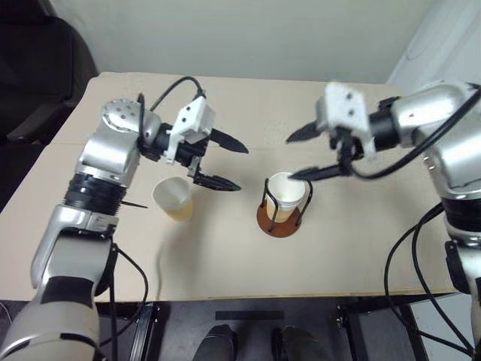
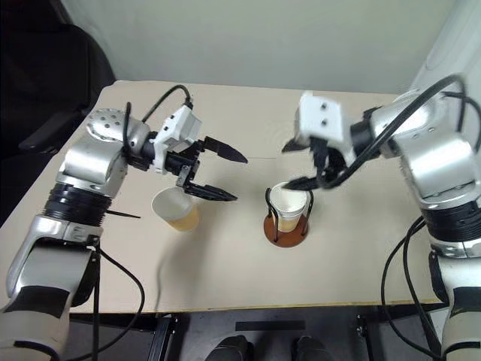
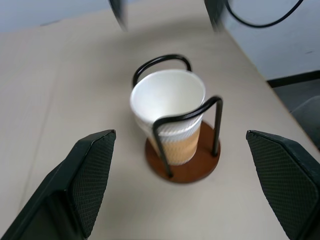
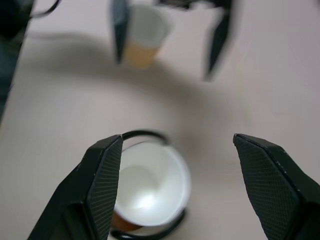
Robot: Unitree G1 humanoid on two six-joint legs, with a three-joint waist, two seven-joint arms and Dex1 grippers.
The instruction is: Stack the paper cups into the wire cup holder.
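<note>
From the head views, the wire cup holder (image 1: pixel 279 214) stands on the tabletop (image 1: pixel 225 263) with paper cups (image 1: pixel 288 194) nested inside; one loose cup (image 1: pixel 173 198) remains beside it. The left tool (image 1: pixel 222 162) hovers with fingers apart, empty. The right tool (image 1: pixel 304 154) is spread above the holder. In the wrist views, the stack looks seated, so one cup likely remains. No writing is readable.

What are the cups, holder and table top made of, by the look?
Cups: paper, matte tan wall, white inside, rolled rim.
Holder: thin black wire loops, likely coated metal, on a reddish-brown disc, wood or plastic, can't tell.
Table: beige matte board, possibly cardboard or laminate; a seam runs across it.
</note>
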